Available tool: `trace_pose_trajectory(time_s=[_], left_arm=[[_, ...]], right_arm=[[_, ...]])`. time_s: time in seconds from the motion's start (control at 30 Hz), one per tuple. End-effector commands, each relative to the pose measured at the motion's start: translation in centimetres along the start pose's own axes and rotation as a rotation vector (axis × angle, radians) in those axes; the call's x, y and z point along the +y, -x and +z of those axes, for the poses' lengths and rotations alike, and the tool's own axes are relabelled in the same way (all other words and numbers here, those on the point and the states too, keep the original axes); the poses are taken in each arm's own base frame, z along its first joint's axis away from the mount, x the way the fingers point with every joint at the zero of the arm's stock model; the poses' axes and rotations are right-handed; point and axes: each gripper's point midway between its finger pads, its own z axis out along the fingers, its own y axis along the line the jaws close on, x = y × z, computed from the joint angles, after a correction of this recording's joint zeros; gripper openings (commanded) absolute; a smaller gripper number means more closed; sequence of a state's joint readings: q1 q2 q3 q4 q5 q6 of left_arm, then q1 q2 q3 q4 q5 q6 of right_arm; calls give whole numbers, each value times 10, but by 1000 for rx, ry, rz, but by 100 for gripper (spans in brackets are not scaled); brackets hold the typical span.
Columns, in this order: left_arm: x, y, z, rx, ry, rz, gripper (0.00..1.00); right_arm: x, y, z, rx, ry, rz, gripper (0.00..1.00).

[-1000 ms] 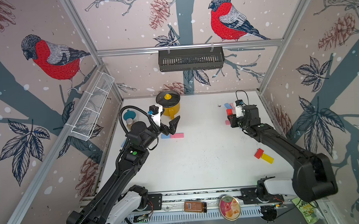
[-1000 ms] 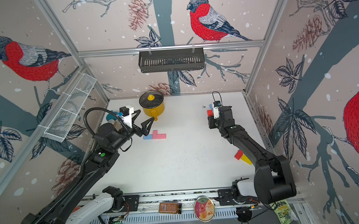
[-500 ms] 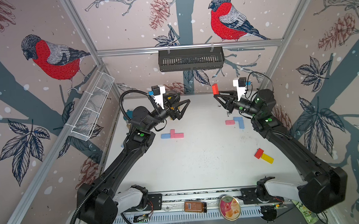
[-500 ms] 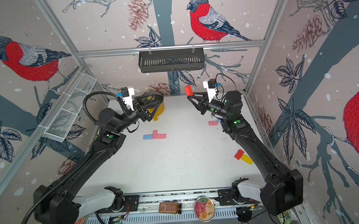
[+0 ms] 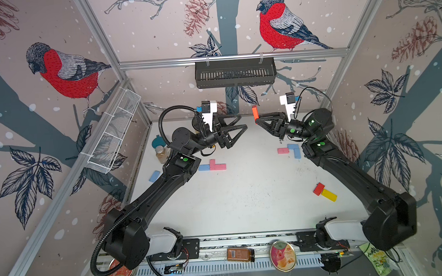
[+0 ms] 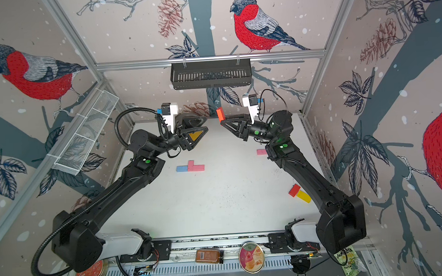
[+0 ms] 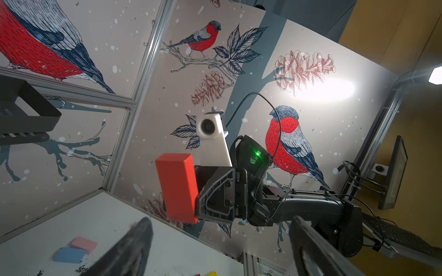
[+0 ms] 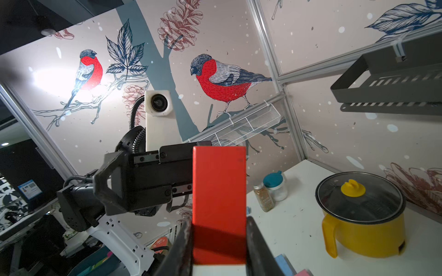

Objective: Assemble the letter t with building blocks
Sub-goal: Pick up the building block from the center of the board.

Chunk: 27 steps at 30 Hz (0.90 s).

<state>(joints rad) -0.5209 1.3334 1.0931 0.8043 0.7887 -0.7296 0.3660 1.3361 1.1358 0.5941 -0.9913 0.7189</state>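
Now | apparent handover; right fingers clamp red block; left fingers apart | next: grip block's free end

Right tool raised red block (left tool too).

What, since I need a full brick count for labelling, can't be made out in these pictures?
Yellow pot: in both top views, mostly behind the left end effector.
Pink brick: in a top view, the right arm covers whatever lies beside it.
Yellow brick: left wrist view, cut off by the picture's edge.
Left end effector's fingers: left wrist view, blurred.
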Motion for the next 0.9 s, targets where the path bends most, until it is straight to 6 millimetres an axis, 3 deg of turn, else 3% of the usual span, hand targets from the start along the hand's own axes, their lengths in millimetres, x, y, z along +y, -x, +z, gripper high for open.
trace_pose_trajectory(time_s=[0.0, 0.27, 0.57, 0.87], left_arm=[[-7, 4, 6, -7, -49, 49, 87], [5, 6, 11, -49, -41, 54, 86], [1, 0, 18, -26, -104, 34, 62], [5, -13, 23, 14, -123, 16, 49]], right_arm=[[13, 9, 2, -11, 59, 14, 24], [16, 0, 5, 3, 76, 50, 24], [21, -8, 10, 16, 115, 61, 24], [20, -13, 11, 30, 124, 67, 24]])
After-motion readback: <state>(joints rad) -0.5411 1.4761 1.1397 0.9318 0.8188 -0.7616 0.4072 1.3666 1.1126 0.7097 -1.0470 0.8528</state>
